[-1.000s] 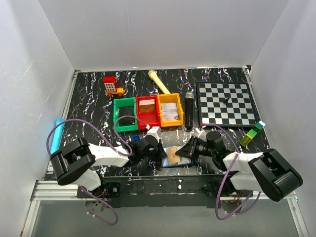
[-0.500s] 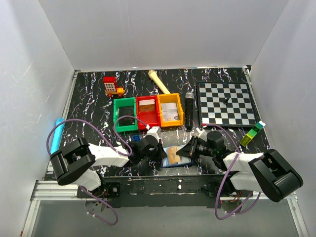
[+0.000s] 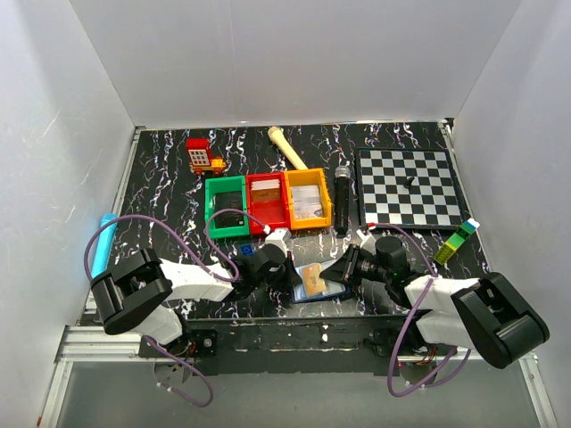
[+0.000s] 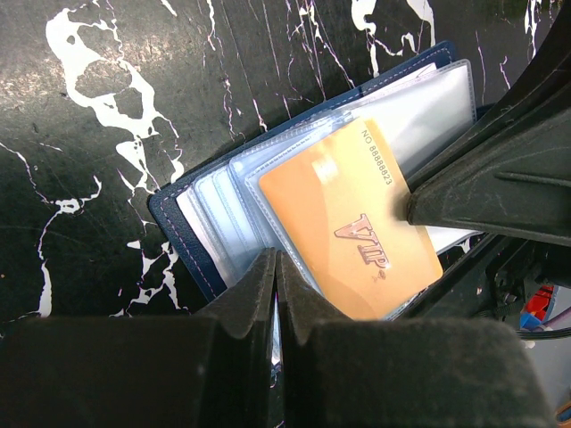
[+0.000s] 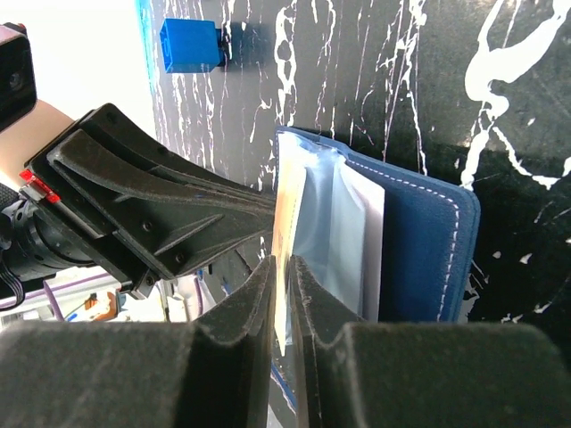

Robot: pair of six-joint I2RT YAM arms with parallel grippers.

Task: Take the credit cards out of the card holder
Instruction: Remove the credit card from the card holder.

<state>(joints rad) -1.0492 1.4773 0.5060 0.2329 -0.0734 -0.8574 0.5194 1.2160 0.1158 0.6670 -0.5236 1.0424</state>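
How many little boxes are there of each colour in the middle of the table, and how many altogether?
Green box: 1
Red box: 1
Orange box: 1
Total: 3

Right wrist view: orange card (image 5: pixel 284 218) shows edge-on only, face unseen. Its 6 o'clock end disappears between the fingers of the right gripper (image 5: pixel 284 264), which also cover the near edge of the card holder (image 5: pixel 419 241). Left wrist view: the holder's 6 o'clock edge is behind the left gripper (image 4: pixel 275 260), its 3 o'clock side behind a dark finger. The orange card's face can be made out. Top view: red bin (image 3: pixel 265 176) contents too small to tell.
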